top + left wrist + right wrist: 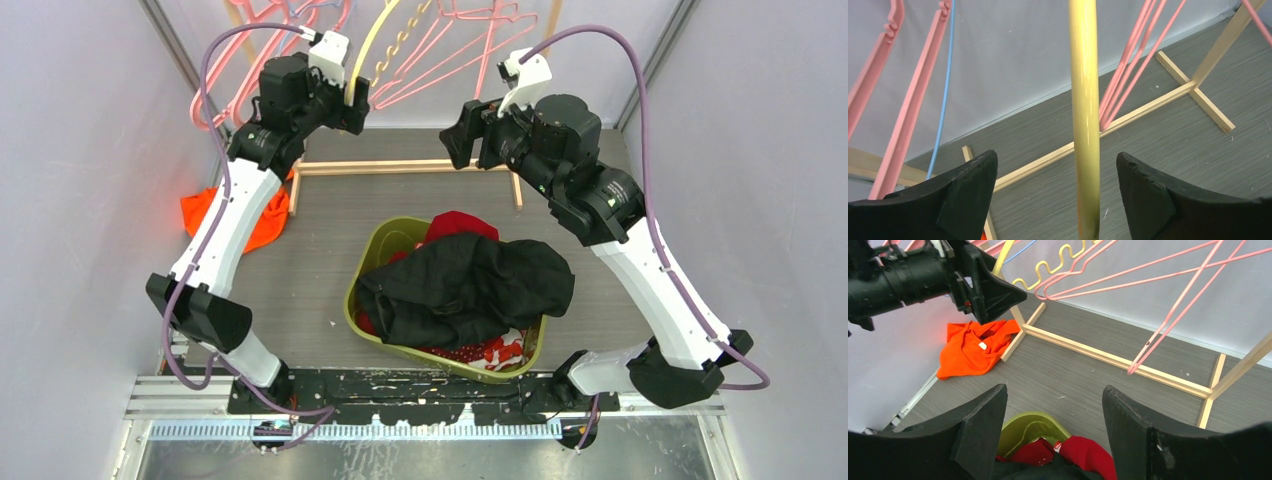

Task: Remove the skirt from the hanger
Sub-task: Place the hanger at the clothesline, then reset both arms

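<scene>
By the counter's far edge, the left tool [1055, 157] is straddling the yellow hanger [1083, 100], spread, seemingly freeing it; the right tool [1054, 390] is idling spread, empty.

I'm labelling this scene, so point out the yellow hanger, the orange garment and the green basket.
yellow hanger [1084, 115], left wrist view, middle of its bar
orange garment [970, 352], right wrist view, centre of the cloth
green basket [390, 240], top view, bare upper-left wall
</scene>
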